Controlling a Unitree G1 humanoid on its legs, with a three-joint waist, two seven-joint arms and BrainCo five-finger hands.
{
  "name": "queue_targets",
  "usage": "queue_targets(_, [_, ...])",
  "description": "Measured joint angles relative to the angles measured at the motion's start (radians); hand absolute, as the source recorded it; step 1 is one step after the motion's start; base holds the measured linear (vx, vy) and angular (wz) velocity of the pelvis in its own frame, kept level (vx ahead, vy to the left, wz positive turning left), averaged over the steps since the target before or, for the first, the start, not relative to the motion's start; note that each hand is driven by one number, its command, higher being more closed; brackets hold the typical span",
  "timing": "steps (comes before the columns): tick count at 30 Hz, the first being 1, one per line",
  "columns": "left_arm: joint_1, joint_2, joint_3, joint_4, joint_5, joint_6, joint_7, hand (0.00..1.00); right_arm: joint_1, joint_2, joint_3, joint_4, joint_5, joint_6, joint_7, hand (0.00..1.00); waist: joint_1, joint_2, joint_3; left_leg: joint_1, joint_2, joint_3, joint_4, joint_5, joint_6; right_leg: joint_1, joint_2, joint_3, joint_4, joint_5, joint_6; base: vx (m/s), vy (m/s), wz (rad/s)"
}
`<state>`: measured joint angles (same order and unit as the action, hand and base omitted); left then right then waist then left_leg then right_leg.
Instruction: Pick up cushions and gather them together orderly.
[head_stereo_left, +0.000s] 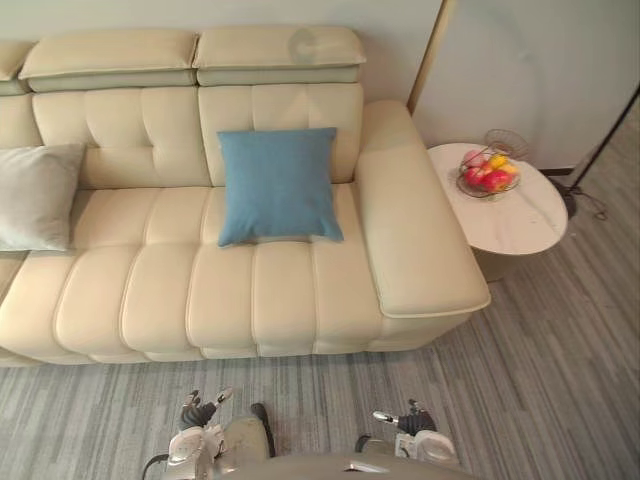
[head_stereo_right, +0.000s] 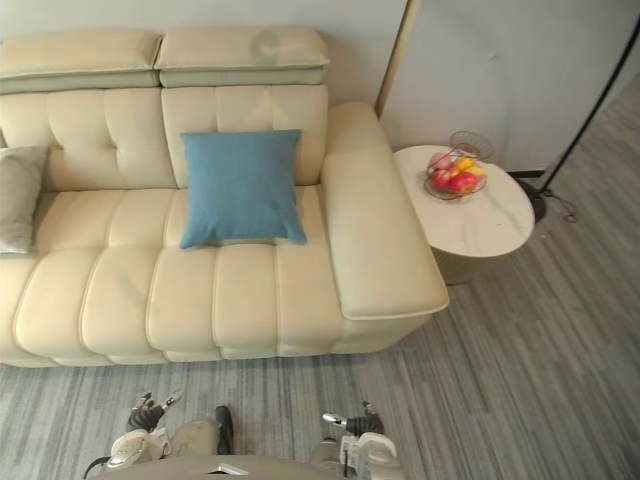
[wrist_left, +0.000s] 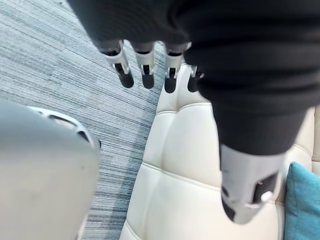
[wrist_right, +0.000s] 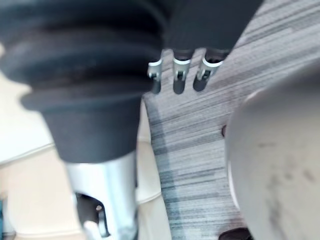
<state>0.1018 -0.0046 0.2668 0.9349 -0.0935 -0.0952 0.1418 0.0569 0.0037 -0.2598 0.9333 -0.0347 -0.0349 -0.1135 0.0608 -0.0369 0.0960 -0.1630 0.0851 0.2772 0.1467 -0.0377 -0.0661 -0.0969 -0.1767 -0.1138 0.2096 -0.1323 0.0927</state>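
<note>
Grey cushion (head_stereo_left: 35, 195) fuller in left eye view

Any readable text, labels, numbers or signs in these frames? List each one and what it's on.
None. No word, label, number or sign can be read on the blue cushion, the grey cushion, the sofa, the side table, the fruit basket or the floor. The left hand and the right hand show no legible marking either.
</note>
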Motion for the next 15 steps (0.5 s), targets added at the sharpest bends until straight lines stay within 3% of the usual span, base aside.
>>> queue_targets(5, [0.009,0.012,0.000,0.033,0.000,0.006,-0.012,0.00,0.013,0.009,-0.060,0.034,0.001,0.000,0.000,0.00,-0.012,-0.005,-0.017,0.104,-0.060,-0.005,-0.221,0.059,-0.007,0.049,-0.009,0.005,-0.108,0.045,0.001,-0.01,0.074,0.03])
queue_targets(6, [0.008,0.013,0.000,0.043,0.001,0.006,-0.017,0.00,0.015,0.008,-0.072,0.038,0.003,0.000,-0.001,0.00,-0.014,-0.010,-0.028,0.109,-0.061,-0.008,-0.234,0.061,-0.009,0.052,-0.006,0.005,-0.114,0.045,0.001,0.00,0.000,0.00])
queue_targets(10, [0.007,0.014,0.000,0.075,0.001,0.009,-0.019,0.00,0.010,-0.006,-0.106,0.071,0.010,0.000,-0.003,0.00,-0.021,0.016,-0.045,0.124,-0.058,-0.037,-0.234,0.088,0.003,0.073,0.012,0.020,-0.134,0.056,0.006,0.06,-0.007,-0.07])
queue_targets(11, [-0.017,0.028,-0.002,0.108,0.021,0.011,-0.040,0.00,-0.064,-0.016,-0.115,0.149,0.009,0.000,-0.003,0.00,-0.039,0.016,-0.007,0.212,-0.056,-0.085,-0.234,0.090,0.010,0.201,0.030,0.021,-0.196,0.042,0.005,0.05,-0.009,-0.09])
queue_targets(15, [-0.017,0.028,-0.002,0.108,0.021,0.011,-0.040,0.00,-0.064,-0.016,-0.115,0.149,0.009,0.000,-0.003,0.00,-0.039,0.016,-0.007,0.212,-0.056,-0.085,-0.234,0.090,0.010,0.201,0.030,0.021,-0.196,0.042,0.005,0.00,0.000,0.00])
